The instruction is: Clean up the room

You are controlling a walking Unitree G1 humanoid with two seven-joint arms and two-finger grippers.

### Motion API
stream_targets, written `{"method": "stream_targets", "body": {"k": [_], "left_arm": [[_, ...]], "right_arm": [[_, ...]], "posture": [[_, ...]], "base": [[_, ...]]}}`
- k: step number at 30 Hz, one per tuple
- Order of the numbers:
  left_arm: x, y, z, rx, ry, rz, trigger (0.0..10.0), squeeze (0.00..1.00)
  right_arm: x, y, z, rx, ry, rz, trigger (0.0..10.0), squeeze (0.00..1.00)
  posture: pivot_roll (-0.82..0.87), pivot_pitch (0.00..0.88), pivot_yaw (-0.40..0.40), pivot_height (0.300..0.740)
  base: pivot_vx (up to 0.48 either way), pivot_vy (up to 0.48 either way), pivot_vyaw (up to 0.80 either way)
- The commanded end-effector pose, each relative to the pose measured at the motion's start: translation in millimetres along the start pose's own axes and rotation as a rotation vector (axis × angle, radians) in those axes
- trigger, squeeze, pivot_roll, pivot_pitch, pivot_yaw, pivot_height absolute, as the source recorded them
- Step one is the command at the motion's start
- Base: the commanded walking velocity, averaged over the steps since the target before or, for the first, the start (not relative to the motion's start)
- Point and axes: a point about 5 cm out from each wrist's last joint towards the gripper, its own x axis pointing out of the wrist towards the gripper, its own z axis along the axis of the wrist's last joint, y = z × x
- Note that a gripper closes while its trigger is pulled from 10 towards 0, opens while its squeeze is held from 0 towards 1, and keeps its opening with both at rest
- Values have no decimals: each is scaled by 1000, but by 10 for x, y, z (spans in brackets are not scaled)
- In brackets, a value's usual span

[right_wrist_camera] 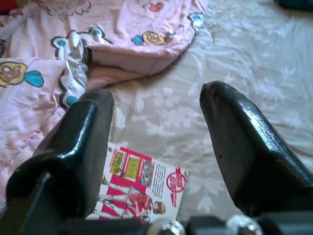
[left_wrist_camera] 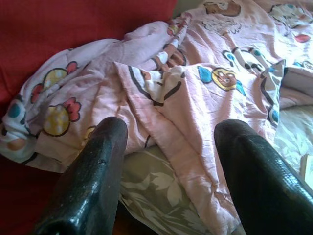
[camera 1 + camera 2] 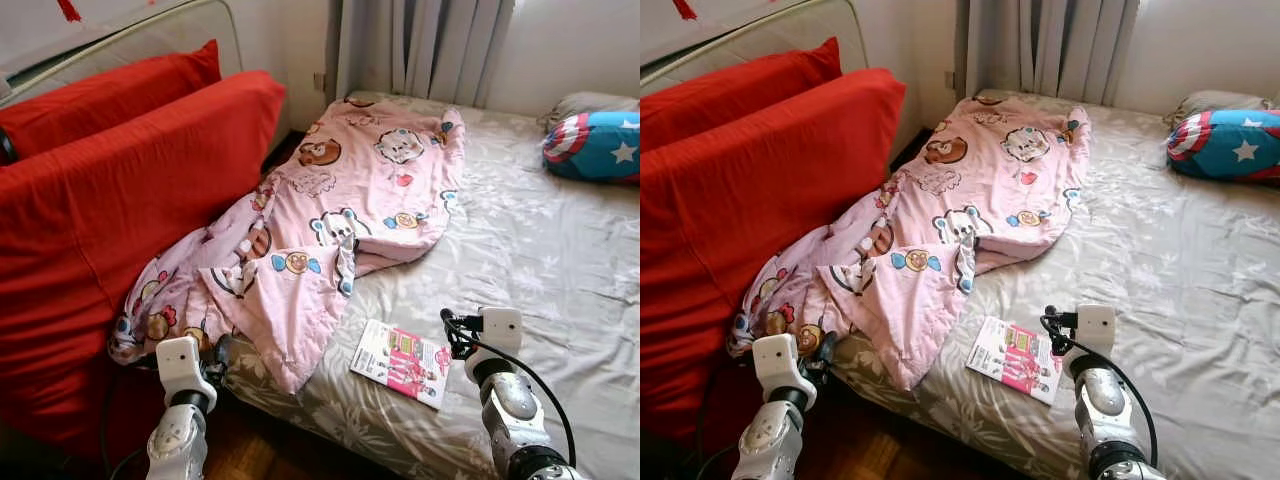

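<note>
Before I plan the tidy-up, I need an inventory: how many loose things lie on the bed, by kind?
Quilts: 1, the pink cartoon quilt, crumpled along the bed's left side and hanging off its corner.
Booklets: 1, the pink and white booklet near the front edge.
Pillows: 2, a star-print pillow and a grey pillow behind it.
Total: 4
</note>
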Motion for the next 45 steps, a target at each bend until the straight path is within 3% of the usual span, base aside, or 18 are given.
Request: {"method": "stream_targets", "body": {"k": [1,12,24,45], "left_arm": [[-39,58,-2,4,-14,11,10000,0],[77,38,224,56,-87,-68,10000,0],[-54,93,190,39,-104,-35,10000,0],[-58,69,272,49,-111,-60,10000,0]], "right_arm": [[-33,8,-20,-2,-16,3,10000,0],[-95,157,91,-10,-164,59,10000,0],[-228,195,-50,9,-146,38,10000,0],[-253,138,-109,-1,-88,-8,10000,0]], "posture": [[-83,20,-5,740],[-77,4,23,740],[-92,0,37,740],[-101,59,43,736]], "base": [[0,0,0],[0,0,0],[0,0,0],[0,0,0]]}}
